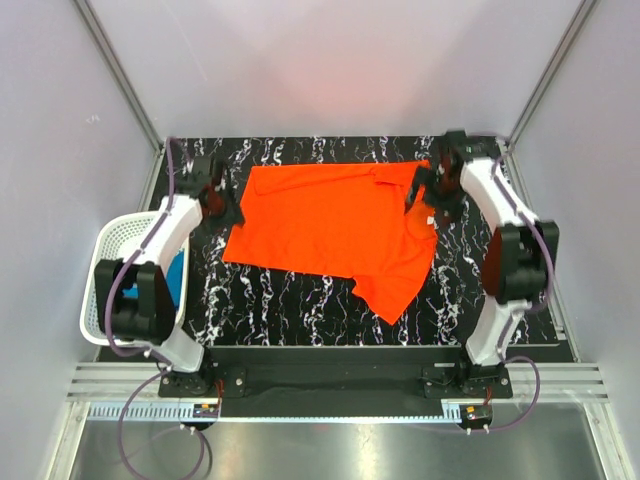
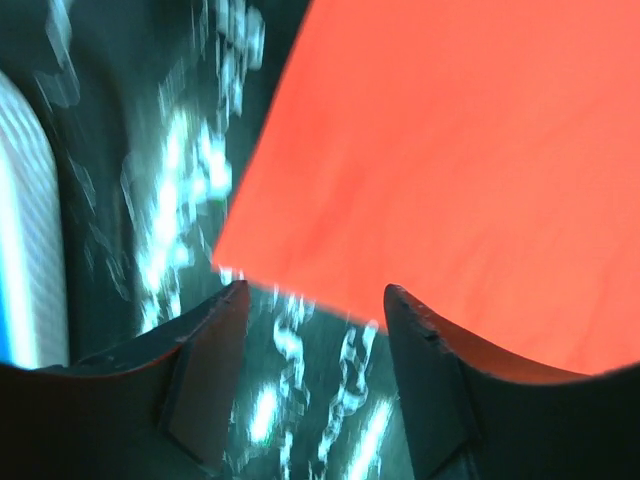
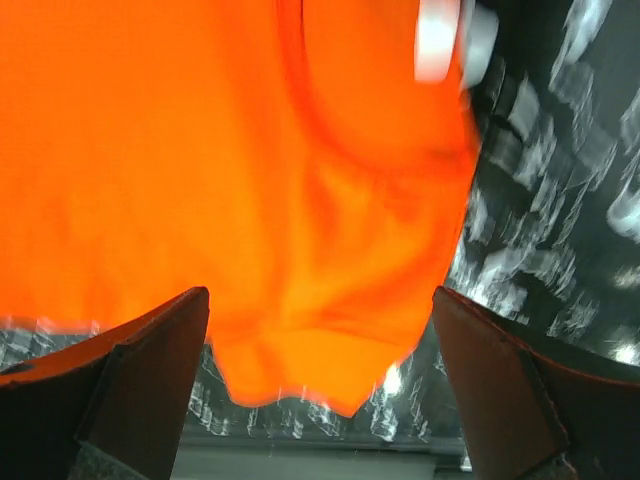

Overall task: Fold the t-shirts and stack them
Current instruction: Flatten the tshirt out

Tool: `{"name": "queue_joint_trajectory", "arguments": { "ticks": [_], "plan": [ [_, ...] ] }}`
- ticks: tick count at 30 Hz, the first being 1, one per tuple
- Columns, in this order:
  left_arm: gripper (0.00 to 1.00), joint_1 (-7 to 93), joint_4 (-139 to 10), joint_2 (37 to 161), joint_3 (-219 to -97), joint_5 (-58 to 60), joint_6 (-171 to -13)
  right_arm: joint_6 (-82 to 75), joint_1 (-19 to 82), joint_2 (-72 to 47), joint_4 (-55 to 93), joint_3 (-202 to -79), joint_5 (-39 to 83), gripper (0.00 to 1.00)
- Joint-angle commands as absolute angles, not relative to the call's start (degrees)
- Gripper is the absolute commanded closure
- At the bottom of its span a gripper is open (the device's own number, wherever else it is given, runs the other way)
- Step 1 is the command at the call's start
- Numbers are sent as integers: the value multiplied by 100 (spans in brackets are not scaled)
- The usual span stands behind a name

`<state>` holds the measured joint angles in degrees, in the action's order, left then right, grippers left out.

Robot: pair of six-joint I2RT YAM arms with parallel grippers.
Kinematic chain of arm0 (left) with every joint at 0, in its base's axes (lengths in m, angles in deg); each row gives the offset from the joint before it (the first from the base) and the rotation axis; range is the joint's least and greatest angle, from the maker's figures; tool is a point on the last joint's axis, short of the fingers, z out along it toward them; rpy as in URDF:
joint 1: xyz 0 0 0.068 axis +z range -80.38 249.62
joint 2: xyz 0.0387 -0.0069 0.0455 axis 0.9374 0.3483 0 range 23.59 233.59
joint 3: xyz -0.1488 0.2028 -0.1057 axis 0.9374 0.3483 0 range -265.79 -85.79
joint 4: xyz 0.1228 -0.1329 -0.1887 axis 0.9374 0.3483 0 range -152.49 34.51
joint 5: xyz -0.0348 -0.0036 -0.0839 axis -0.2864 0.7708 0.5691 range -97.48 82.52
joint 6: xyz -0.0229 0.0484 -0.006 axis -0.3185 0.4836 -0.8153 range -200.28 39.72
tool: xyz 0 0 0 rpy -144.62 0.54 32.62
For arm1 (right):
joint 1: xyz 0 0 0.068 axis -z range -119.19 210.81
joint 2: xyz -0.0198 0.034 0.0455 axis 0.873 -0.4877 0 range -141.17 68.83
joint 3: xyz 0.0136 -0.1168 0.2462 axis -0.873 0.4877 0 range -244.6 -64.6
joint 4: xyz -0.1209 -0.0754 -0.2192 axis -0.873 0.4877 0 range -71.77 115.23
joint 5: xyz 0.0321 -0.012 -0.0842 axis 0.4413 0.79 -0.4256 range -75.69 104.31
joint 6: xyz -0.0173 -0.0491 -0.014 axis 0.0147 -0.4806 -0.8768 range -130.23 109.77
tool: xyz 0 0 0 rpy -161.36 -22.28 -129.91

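Note:
The orange-red t-shirt (image 1: 330,225) lies spread on the black marbled table, with one sleeve hanging toward the near right. My left gripper (image 1: 225,210) is at the shirt's left edge. In the left wrist view it (image 2: 315,300) is open and empty over bare table, with the shirt's corner (image 2: 450,160) just ahead. My right gripper (image 1: 418,190) is at the shirt's right edge. In the right wrist view it (image 3: 320,300) is open, with rumpled orange cloth (image 3: 300,200) under and between the fingers. The teal t-shirt (image 1: 178,275) lies in the basket.
A white mesh basket (image 1: 120,240) stands at the table's left edge beside the left arm; it also shows in the left wrist view (image 2: 25,230). A white label (image 3: 440,40) sits on the shirt. Pale walls enclose the table (image 1: 300,310) on three sides.

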<state>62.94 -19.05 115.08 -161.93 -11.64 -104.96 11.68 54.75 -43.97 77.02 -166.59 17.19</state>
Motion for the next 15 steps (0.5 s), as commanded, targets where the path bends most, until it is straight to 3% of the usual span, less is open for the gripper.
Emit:
{"name": "queue_joint_trajectory", "arguments": {
  "ticks": [1, 2, 4, 7, 15],
  "plan": [
    [45, 6329, -2109, 11123, -15385, -792, -11146, 1911, 5431, -2405, 6768, -15113, 2976, 0],
    [53, 6364, -2126, 11078, -15121, -783, -11417, 2226, 5413, -1816, 6441, -14255, 3326, 4],
    [58, 6539, -2179, 10956, -14883, -783, -11681, 2509, 5361, -1288, 6150, -13051, 3915, 10],
    [62, 6776, -2416, 10841, -14531, -677, -12069, 3001, 5203, -338, 5806, -12061, 4173, 21],
    [57, 7251, -2935, 10919, -14178, -537, -12896, 3599, 4983, 1213, 5752, -10257, 4358, 23]
  ]
}}
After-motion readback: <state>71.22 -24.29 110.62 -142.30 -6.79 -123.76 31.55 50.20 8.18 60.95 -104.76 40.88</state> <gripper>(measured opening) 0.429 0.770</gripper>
